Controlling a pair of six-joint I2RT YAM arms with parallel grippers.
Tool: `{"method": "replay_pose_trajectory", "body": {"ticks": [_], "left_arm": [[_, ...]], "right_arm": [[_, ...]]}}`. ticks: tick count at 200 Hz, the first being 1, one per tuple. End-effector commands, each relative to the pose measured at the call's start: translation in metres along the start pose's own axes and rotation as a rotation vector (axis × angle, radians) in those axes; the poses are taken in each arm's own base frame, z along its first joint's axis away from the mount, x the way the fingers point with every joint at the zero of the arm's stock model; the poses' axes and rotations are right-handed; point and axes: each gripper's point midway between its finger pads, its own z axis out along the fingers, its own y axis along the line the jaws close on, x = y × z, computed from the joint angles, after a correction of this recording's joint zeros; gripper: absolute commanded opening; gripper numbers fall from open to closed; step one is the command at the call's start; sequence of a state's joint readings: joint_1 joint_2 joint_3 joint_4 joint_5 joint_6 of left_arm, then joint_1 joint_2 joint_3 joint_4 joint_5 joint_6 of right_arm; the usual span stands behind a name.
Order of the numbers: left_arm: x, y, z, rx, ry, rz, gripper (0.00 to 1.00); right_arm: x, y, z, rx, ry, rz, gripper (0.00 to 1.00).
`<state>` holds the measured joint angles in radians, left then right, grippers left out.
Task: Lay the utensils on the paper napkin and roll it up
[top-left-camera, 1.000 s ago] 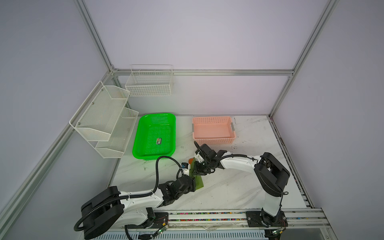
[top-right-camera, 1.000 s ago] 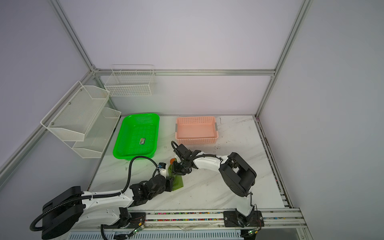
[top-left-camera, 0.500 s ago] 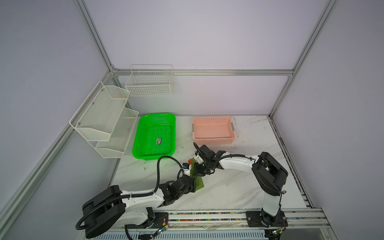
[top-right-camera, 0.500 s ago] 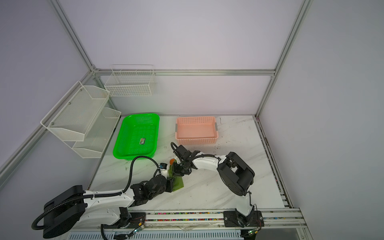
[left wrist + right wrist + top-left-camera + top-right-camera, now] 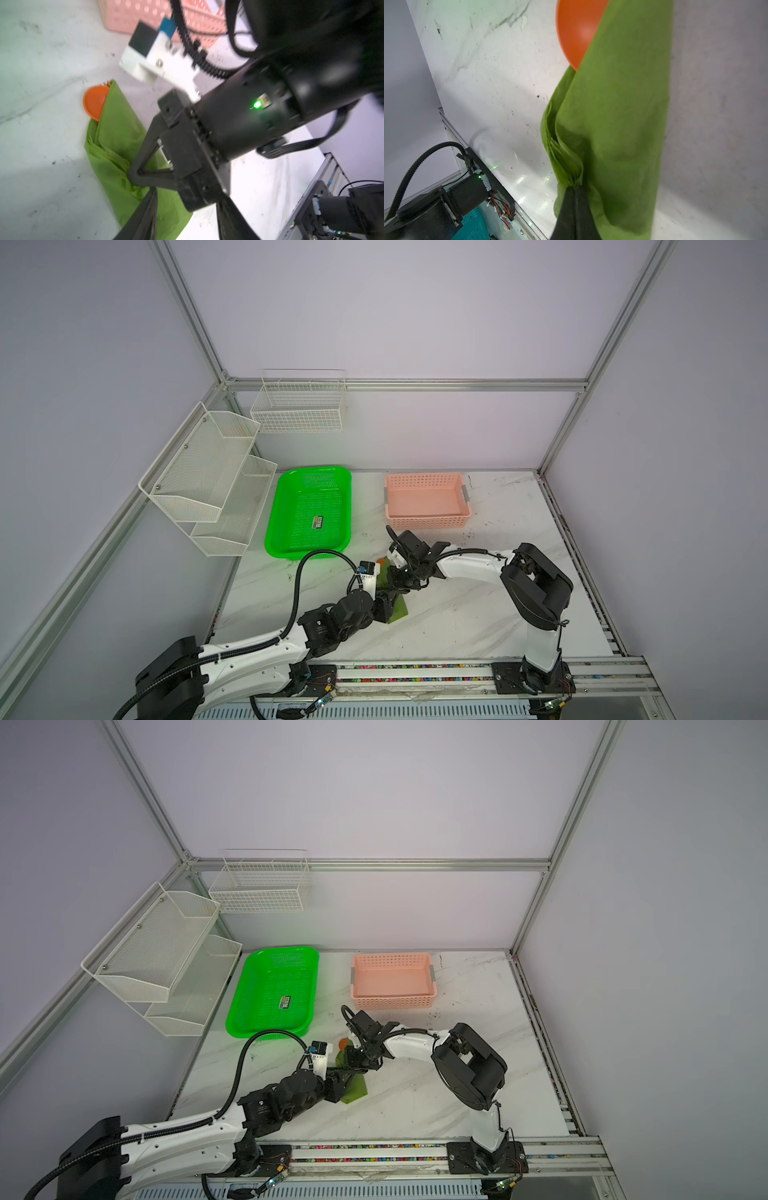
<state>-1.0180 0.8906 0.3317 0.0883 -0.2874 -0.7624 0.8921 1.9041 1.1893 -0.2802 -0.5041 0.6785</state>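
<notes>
olive-green napkin (image 5: 612, 124), folded over an orange spoon (image 5: 577, 27), is pinched by closed right jaws; its near end is seen between opened left jaws.

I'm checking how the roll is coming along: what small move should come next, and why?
Probably the right gripper, shut on a bunched fold of the paper napkin, should turn that fold over the bundle. The left gripper stands open beside it, and the spoon sticks out at one end, so the wrap looks loose.
</notes>
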Motion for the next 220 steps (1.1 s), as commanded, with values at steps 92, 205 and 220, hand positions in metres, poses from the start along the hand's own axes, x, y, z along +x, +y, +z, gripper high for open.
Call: {"method": "replay_pose_trajectory", "body": {"ticks": [92, 205, 220], "left_arm": [[-0.084, 0.036, 0.004, -0.043, -0.183, -0.095, 0.25], [-0.072, 0.013, 0.082, 0.082, 0.011, -0.111, 0.18], [-0.062, 0.020, 0.086, 0.070, 0.041, -0.120, 0.16]], "right_arm": [[0.017, 0.006, -0.002, -0.072, 0.024, -0.033, 0.00], [0.015, 0.015, -0.011, -0.094, 0.005, -0.055, 0.00], [0.014, 0.014, -0.012, -0.093, 0.000, -0.052, 0.00]]}}
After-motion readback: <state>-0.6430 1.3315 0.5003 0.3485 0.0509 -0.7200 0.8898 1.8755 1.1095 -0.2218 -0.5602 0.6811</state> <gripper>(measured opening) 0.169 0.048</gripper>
